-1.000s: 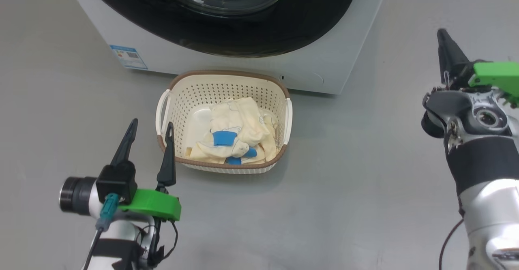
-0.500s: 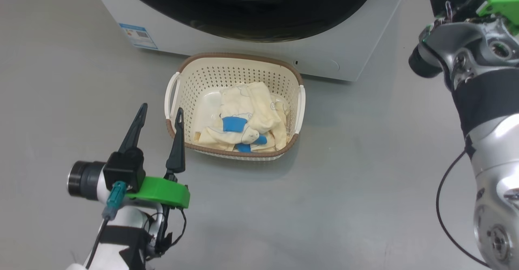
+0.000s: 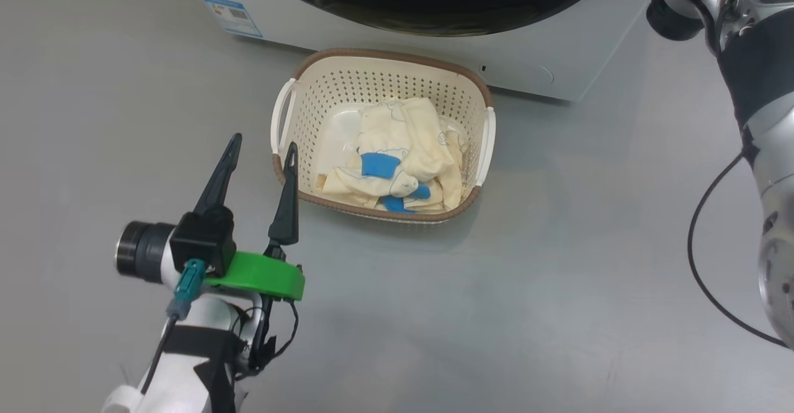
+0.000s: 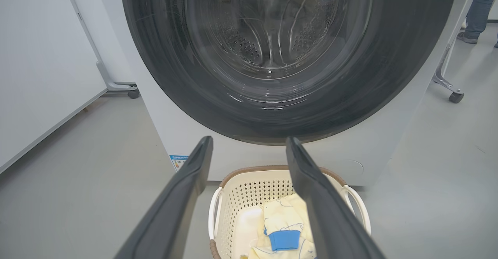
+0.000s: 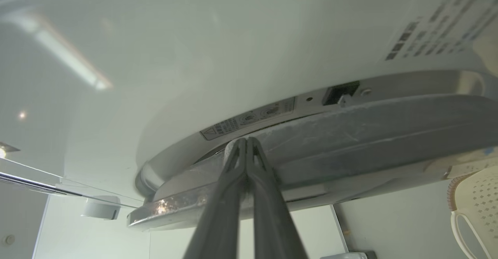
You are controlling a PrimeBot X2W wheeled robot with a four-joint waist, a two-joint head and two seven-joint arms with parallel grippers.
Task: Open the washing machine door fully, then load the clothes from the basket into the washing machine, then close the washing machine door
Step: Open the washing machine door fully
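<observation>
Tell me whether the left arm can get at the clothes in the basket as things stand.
Probably yes: the left claw is open just beside the basket, and the clothes lie uncovered inside.

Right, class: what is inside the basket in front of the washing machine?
Crumpled cream-yellow clothes with blue trim lie piled in the basket, leaving part of its bottom bare. Whatever lies under the pile is covered, so it cannot be seen.

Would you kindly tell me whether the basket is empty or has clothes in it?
Not empty: the clothes lie bunched on the bottom of the basket.
</observation>
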